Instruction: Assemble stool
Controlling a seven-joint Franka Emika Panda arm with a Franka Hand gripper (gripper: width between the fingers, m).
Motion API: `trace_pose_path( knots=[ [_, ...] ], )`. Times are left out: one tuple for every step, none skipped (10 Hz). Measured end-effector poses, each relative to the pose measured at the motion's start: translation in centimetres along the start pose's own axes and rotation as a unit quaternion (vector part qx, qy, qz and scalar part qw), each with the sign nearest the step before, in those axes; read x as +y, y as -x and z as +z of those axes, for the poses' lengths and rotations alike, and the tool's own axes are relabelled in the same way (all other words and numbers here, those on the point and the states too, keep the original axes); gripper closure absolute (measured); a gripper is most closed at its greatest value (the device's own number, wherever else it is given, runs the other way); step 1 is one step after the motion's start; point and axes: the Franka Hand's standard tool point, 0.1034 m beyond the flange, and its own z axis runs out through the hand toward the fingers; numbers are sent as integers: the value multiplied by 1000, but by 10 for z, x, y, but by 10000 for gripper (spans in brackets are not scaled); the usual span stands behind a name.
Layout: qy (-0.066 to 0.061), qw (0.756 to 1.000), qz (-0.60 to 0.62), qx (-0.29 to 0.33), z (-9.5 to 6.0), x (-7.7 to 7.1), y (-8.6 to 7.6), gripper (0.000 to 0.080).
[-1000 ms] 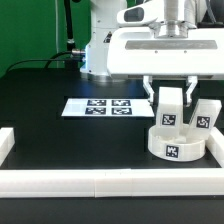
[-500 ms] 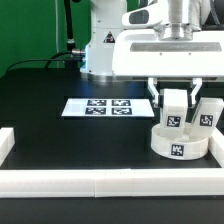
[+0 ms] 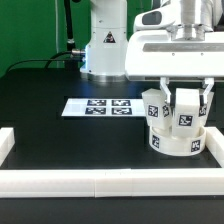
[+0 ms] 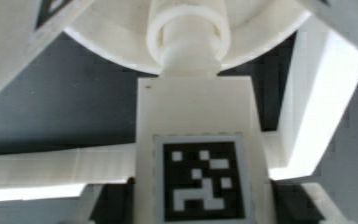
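Stool seat (image 3: 178, 140), the thick white disc, sits lower right in the ext. view. It rests on the black table (image 3: 60, 135), just inside the white border bar (image 3: 100, 181) that runs along the bottom edge. My gripper (image 3: 186, 100) hangs at a slant over the seat from the top right of the frame, w/ the wrist tilted and the wide white hand body above it. My fingers (image 3: 167, 92) are closed about halfway on one block leg (image 3: 185, 112). I hold it upright w/ its tag facing the camera. Its lower end is down at the seat's top face, tho I can't tell from here if it's seated or only touching.

A second leg (image 3: 153, 106) leans outward at the seat's left side, just beside the held one and outside my grip. In the wrist view the held leg (image 4: 197, 115) fills the middle, w/ its tag toward the lens.

The marker board (image 3: 100, 106) lies flat mid-frame, left of the seat and apart from it. The arm's base (image 3: 105, 45) stands upper centre, behind the board.
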Motion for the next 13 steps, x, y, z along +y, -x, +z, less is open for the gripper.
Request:
trace_pose_path(
  knots=[
    [0, 1000, 0, -4, 1, 0, 2, 461],
    [0, 1000, 0, -4, 1, 0, 2, 292],
    [0, 1000, 0, -4, 1, 0, 2, 180],
    [0, 1000, 0, -4, 1, 0, 2, 159],
    [0, 1000, 0, -4, 1, 0, 2, 159],
    [0, 1000, 0, -4, 1, 0, 2, 151],
    [1, 1000, -1, -4, 0, 3, 0, 151],
    [2, 1000, -1, -4, -1, 9, -5, 151],
    [2, 1000, -1, -6, -1, 13, -9, 151],
    [3, 1000, 0, -6, -1, 13, -9, 151],
    [3, 1000, -1, -6, 0, 13, -8, 151],
    [3, 1000, -15, -7, -1, 16, -10, 151],
    [1, 999, -47, -13, -7, 30, -22, 151]
  ],
)
